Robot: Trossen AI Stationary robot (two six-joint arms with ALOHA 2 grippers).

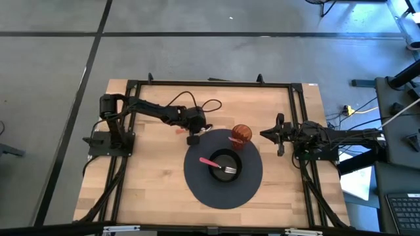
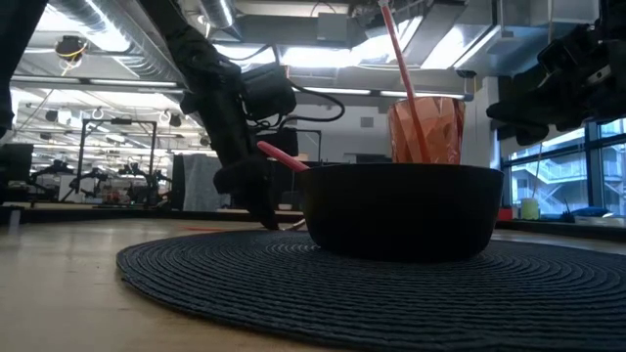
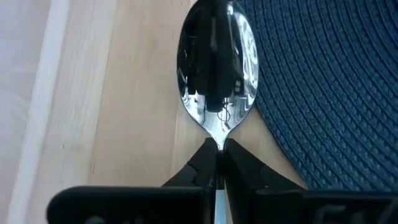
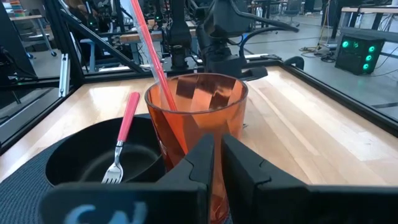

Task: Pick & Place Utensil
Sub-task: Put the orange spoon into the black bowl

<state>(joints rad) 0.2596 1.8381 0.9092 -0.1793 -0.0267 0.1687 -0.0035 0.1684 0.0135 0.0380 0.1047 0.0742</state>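
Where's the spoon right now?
The spoon is pinched by its neck in the left gripper, lying on the wood beside the mat's edge.

A robotics lab or industrial test hall, judging by the surroundings. Pale wooden surface [image 1: 151, 170] fenced by a black metal frame [image 1: 210, 83], set on a grey concrete floor [image 1: 197, 52] marked with dark lines. Exposed ducts [image 2: 108, 24] and strip lighting overhead, further frames and rigs [image 2: 88, 161] ranged behind, cables [image 1: 357, 111] trailing aside, an electronics box with green lamps [image 4: 360, 50] nearby.
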